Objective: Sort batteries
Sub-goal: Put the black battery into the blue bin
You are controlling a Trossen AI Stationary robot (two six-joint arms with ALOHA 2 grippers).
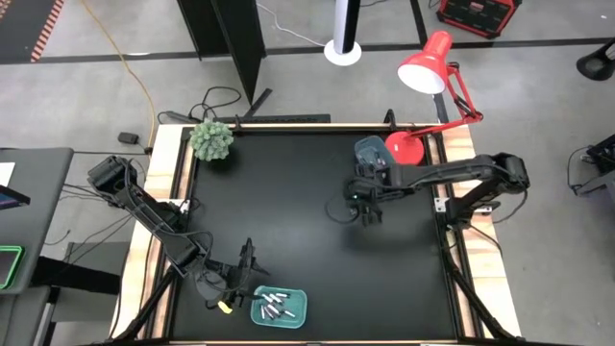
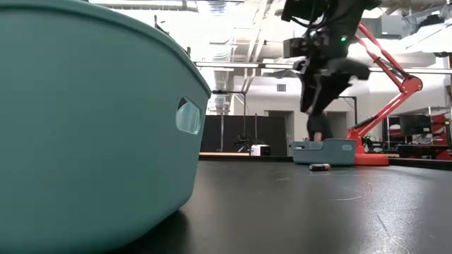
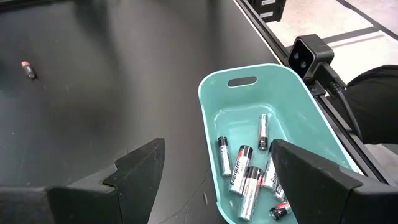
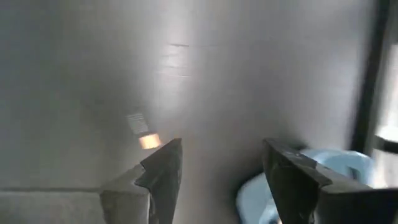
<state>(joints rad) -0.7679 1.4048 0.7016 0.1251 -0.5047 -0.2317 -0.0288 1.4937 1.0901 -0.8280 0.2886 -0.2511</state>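
Several silver-and-black batteries [image 3: 249, 177] lie on the floor of the teal tray [image 3: 261, 74], which stands by the table's near edge [image 1: 279, 306]. My left gripper [image 3: 217, 152] hovers open beside that tray's left rim [image 1: 250, 269]. A single dark battery with a pink end [image 3: 27, 70] lies on its side on the bare black table [image 2: 319, 167]. My right gripper [image 4: 221, 162] is open and raised over the table [image 1: 368, 207], just near of the blue tray [image 1: 370, 152] [image 4: 311, 180]. In the low view it hangs above the lone battery [image 2: 318, 120].
A small green plant [image 1: 211, 140] sits at the far left corner. A red desk lamp [image 1: 428, 65] with its base [image 1: 404, 146] stands to the right of the blue tray. The teal tray's wall [image 2: 92, 120] fills the low view's left. A camera block [image 3: 309, 55] sits at the near edge.
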